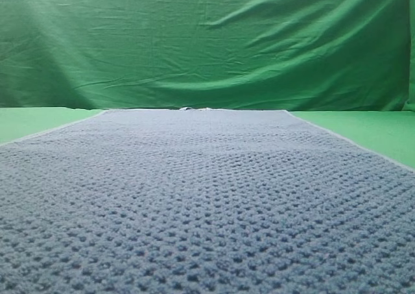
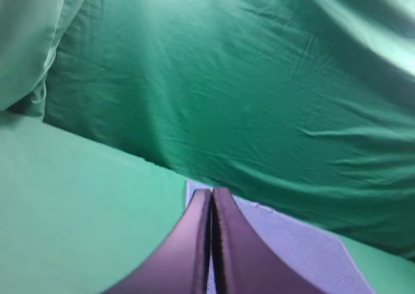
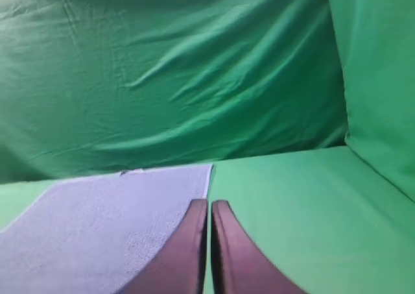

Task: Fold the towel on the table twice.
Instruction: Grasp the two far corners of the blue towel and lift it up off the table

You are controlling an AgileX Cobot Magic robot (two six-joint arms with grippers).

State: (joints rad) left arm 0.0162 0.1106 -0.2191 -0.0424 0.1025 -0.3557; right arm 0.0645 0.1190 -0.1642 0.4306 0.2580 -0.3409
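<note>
On the left, the left gripper (image 2: pixel 211 196) hangs above the bare green table (image 2: pixel 78 209) with its two dark fingers pressed together and nothing between them. Just past its tips lies a far corner of the towel (image 2: pixel 292 242), pale against the green. Across the middle, the blue-grey waffle-weave towel lies spread flat and unfolded, filling most of the tabletop from the near edge to its far hem, close under the wrinkled green backdrop cloth (image 1: pixel 207 41); a strip of table shows on either side. No fold has been made yet, by the look of it. On the right, the right gripper (image 3: pixel 209 206) is likewise closed and empty, poised right over the towel's right-hand edge, near the other far corner.

The cloth looks soft, limp and fairly thick, so it should drape and sag rather than hold shape, while its bumpy weave ought to give grip. I would take it by two corners of one hem, pinching the paler border, one per gripper.
</note>
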